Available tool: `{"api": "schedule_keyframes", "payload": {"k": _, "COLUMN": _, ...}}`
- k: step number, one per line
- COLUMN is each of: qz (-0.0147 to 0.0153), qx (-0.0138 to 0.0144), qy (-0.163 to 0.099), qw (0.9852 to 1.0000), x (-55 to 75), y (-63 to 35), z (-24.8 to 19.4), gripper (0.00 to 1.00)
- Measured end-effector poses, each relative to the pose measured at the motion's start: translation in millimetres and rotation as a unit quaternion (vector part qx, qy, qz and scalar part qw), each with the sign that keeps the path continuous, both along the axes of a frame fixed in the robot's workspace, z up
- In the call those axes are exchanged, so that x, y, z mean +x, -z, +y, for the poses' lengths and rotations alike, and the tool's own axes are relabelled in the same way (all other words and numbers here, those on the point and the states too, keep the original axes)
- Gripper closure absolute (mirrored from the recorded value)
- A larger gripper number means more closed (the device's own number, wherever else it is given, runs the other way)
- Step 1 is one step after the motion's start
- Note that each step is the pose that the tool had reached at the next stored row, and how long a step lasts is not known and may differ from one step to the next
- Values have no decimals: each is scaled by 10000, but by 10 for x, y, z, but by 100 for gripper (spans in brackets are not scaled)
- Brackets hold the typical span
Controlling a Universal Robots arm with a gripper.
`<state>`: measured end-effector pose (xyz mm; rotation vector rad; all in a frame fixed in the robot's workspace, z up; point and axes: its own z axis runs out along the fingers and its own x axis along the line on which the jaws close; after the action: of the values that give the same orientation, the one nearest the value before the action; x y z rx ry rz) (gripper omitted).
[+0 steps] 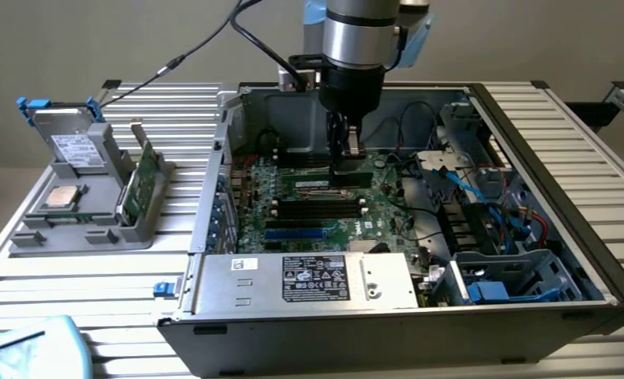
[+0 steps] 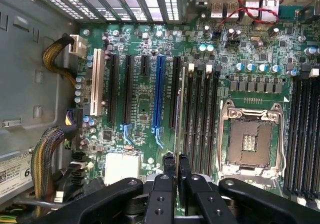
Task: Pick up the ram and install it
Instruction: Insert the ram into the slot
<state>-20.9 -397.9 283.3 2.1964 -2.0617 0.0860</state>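
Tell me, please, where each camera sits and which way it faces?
Exterior view: off the arm and high up, looking down over the table into the open case; the arm and gripper show, upright above the board.
Wrist view: on the wrist, looking along the fingers onto the motherboard; the fingers show, shut on the ram, seen edge-on.
Shared: gripper, motherboard and its black slots.
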Motion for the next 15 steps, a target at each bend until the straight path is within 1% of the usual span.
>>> {"api": "schedule_keyframes", "payload": {"k": 2, "qz": 0, "qx": 4, "qy": -49, "qw": 10000, "x": -19, "y": 16, "z": 0, "gripper": 86}}
{"api": "schedule_keyframes", "payload": {"k": 3, "qz": 0, "qx": 15, "qy": -69, "qw": 10000, "x": -24, "y": 23, "z": -1, "gripper": 86}}
{"api": "schedule_keyframes", "payload": {"k": 4, "qz": -2, "qx": 35, "qy": -85, "qw": 10000, "x": -27, "y": 30, "z": -3, "gripper": 86}}
{"api": "schedule_keyframes", "payload": {"k": 5, "qz": -13, "qx": 61, "qy": -97, "qw": 9999, "x": -28, "y": 36, "z": -4, "gripper": 86}}
{"api": "schedule_keyframes", "payload": {"k": 6, "qz": -30, "qx": 90, "qy": -103, "qw": 9999, "x": -29, "y": 39, "z": -6, "gripper": 86}}
{"api": "schedule_keyframes", "payload": {"k": 8, "qz": -63, "qx": 180, "qy": -103, "qw": 9998, "x": -36, "y": 45, "z": -11, "gripper": 86}}
{"api": "schedule_keyframes", "payload": {"k": 9, "qz": -69, "qx": 217, "qy": -103, "qw": 9997, "x": -42, "y": 48, "z": -14, "gripper": 86}}
{"api": "schedule_keyframes", "payload": {"k": 10, "qz": -72, "qx": 235, "qy": -104, "qw": 9996, "x": -49, "y": 51, "z": -17, "gripper": 86}}
{"api": "schedule_keyframes", "payload": {"k": 12, "qz": -73, "qx": 246, "qy": -103, "qw": 9996, "x": -61, "y": 57, "z": -24, "gripper": 86}}
{"api": "schedule_keyframes", "payload": {"k": 14, "qz": -73, "qx": 247, "qy": -104, "qw": 9996, "x": -64, "y": 68, "z": -32, "gripper": 86}}
{"api": "schedule_keyframes", "payload": {"k": 15, "qz": -81, "qx": 248, "qy": -103, "qw": 9996, "x": -65, "y": 80, "z": -38, "gripper": 86}}
